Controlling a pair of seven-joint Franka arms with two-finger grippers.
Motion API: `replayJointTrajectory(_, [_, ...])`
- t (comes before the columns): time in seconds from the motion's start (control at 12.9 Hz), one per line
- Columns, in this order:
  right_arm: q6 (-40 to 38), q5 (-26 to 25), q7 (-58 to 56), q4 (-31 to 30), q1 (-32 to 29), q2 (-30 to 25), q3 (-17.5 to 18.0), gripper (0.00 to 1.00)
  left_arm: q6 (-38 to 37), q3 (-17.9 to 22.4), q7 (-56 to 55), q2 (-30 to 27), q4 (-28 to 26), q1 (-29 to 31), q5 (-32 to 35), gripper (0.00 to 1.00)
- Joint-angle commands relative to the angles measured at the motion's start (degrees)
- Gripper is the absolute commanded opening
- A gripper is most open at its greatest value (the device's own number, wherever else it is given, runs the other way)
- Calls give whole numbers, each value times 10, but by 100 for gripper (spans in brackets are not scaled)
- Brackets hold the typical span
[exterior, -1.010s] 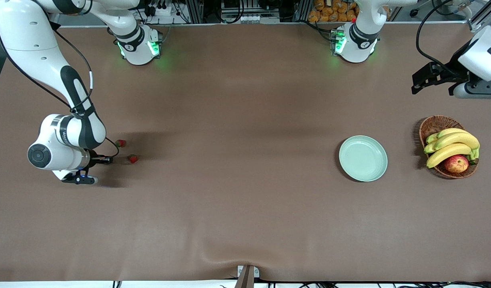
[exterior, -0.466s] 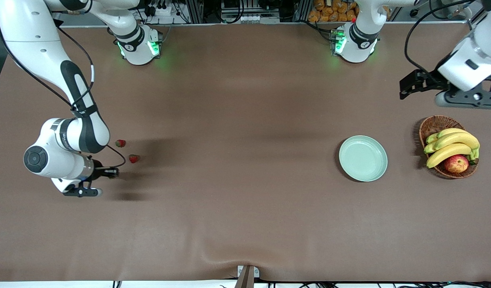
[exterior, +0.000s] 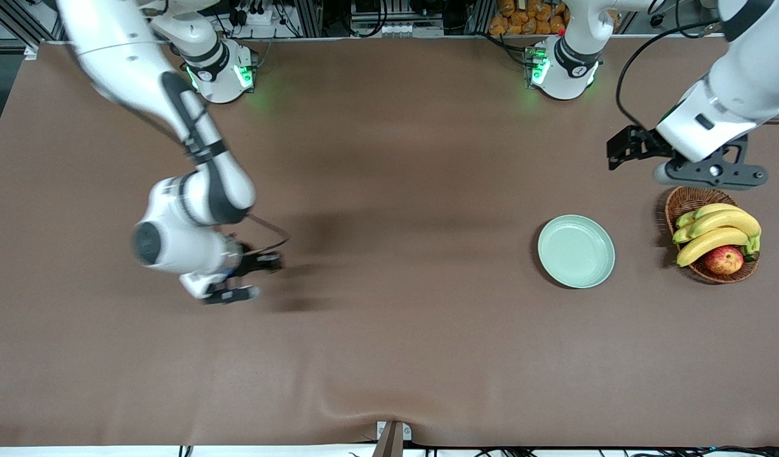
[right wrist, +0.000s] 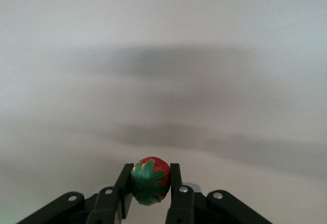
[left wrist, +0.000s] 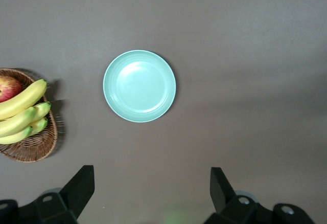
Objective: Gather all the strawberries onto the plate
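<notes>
One strawberry (right wrist: 153, 175), red with a green leafy top, is pinched between the fingers of my right gripper (right wrist: 150, 170), which is shut on it. In the front view that gripper (exterior: 268, 260) hangs over bare table toward the right arm's end; the berry itself does not show there. The pale mint-green plate (exterior: 576, 251) lies with nothing on it toward the left arm's end, and it also shows in the left wrist view as the plate (left wrist: 139, 86). My left gripper (exterior: 621, 152) is open and holds nothing, up over the table beside the plate and basket; its fingers (left wrist: 82, 183) frame bare cloth.
A brown wicker basket (exterior: 687, 197) with bananas (exterior: 716, 231) and a red-yellow apple (exterior: 724, 259) stands beside the plate, at the left arm's end. The two arm bases (exterior: 221, 73) stand along the table's edge farthest from the front camera.
The right arm has swung toward the table's middle with the strawberry in its grip and now covers the two berries that lay on the cloth. The left arm has come in toward the basket.
</notes>
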Motion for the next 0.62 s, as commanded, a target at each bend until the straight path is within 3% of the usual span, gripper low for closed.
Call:
replayJointTrajectory(0.0, [12,78,86,32,95,26,-8,0,24,-19,-22,21,-4,0,-3,100])
replayJointTrajectory(0.39, [120,147,185,88,221,114,-8,0,44,-50,-86,41,-30,1,-25,100])
replayJointTrajectory(0.47, [121,175,188,96,234,125,-8,3,64,-51,-87,40,-53,2,-46,100])
replayJointTrajectory(0.54, [122,191,187,104,244,133,-8,17,79,-51,-89,38,-69,2,-63,100])
